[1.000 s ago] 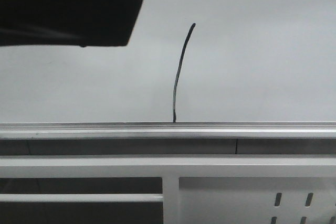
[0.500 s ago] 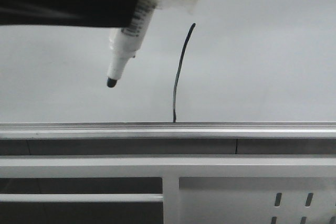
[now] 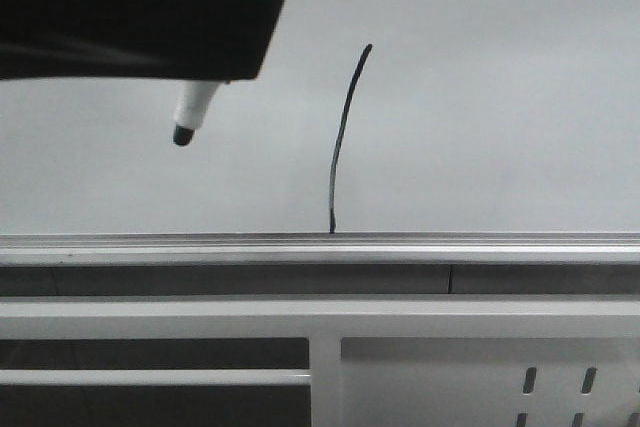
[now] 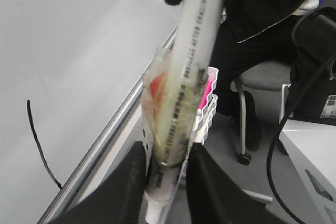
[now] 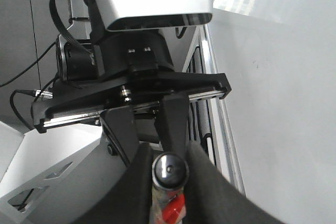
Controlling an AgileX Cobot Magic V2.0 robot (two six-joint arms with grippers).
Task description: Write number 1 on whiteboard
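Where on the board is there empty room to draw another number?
The whiteboard is bare to the right of the number 1, down to the silver rail. Left of the stroke there is a smaller bare patch under the marker. The upper left is crowded by the dark gripper.

A grey metal frame [image 3: 320, 317] runs across the front view, with slots [image 3: 555, 392] cut into its lower right panel and an upright bar [image 3: 325, 379] dividing it. In the left wrist view, a grey office chair [image 4: 262, 77] on castors stands beyond the frame, with a person in dark clothing [image 4: 268, 9] seated on it. A black cable [image 4: 278, 135] hangs just beside the chair.
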